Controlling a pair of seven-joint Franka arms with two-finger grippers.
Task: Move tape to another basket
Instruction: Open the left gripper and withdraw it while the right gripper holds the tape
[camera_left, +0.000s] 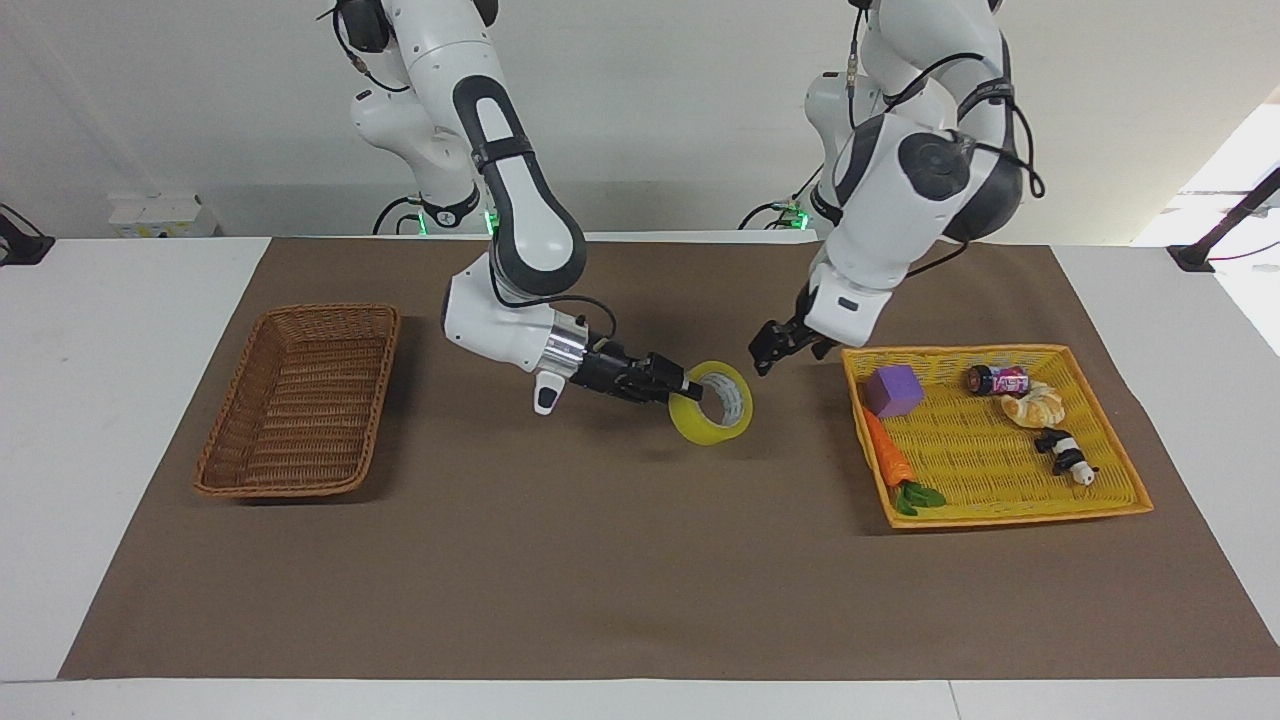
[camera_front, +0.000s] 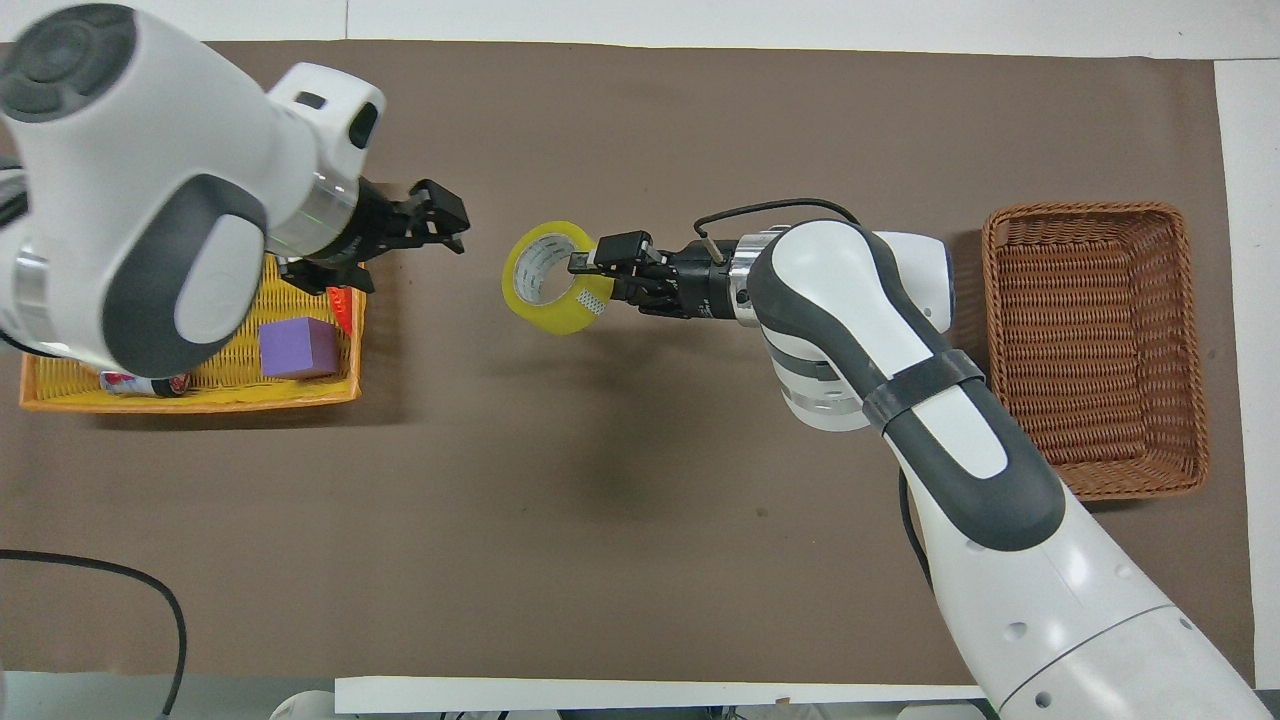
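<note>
The tape (camera_left: 711, 402) hangs in the air over the middle of the brown mat, pinched by the right gripper (camera_left: 688, 385), whose jaws are clenched on the roll's wall at the side nearest the right arm. The roll is tilted, its open core facing partly upward and toward the yellow tray (camera_left: 1000, 515).

The left gripper (camera_left: 778, 349) is clear of the tape, jaws released and empty, poised between the roll and the tray's near corner; that arm is out of the job, I'd say.

What matters now is the direction of travel. The basket (camera_left: 215, 470) lies toward the right arm's end of the table, well apart from the tape, and the right arm already reaches out from that side, so it is the nearer one and need only draw back along its own line. The basket's long axis runs away from the robots, giving plenty of length to drop into.

Between tape and basket there is only bare mat. The basket's sloped rim is the one edge to clear, so the roll should stay raised until it is over the opening.
</note>
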